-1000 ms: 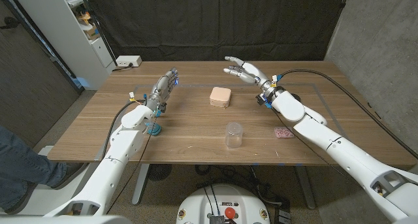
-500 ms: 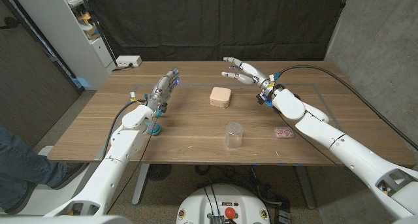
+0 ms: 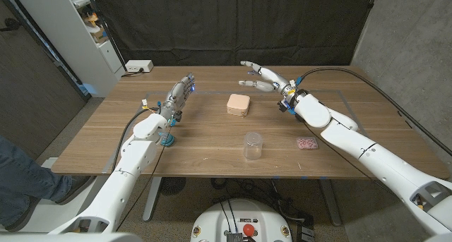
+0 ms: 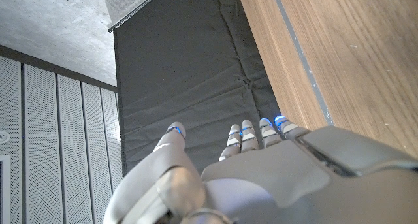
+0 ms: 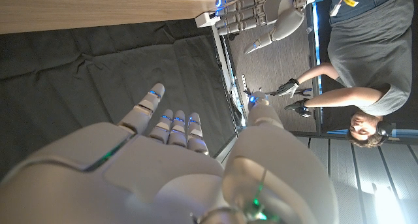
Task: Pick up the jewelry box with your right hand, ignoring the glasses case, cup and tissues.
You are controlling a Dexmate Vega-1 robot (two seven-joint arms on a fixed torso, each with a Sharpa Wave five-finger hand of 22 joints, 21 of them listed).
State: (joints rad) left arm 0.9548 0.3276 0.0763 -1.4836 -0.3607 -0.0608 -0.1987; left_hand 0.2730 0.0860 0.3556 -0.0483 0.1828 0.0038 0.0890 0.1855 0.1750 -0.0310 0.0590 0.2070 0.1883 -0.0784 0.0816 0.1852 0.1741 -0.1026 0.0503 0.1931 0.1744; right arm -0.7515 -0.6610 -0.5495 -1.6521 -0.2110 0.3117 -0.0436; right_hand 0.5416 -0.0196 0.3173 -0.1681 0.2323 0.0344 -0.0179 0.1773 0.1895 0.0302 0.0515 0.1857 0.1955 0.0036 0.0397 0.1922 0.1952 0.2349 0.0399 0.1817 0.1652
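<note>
Reaching with my right hand (image 3: 258,75) open, fingers spread and empty, I judge it must descend over the jewelry box (image 3: 239,104) at mid-table, just beside it, well clear of the cup (image 3: 252,145).

Your right robot hand (image 3: 258,76) hangs with fingers spread over the far side of the counter (image 3: 212,140), just right of the pink jewelry box (image 3: 238,104). Nearer you stands the clear cup (image 3: 252,145). Your left robot hand (image 3: 179,97) holds nothing, well left of the box.
</note>
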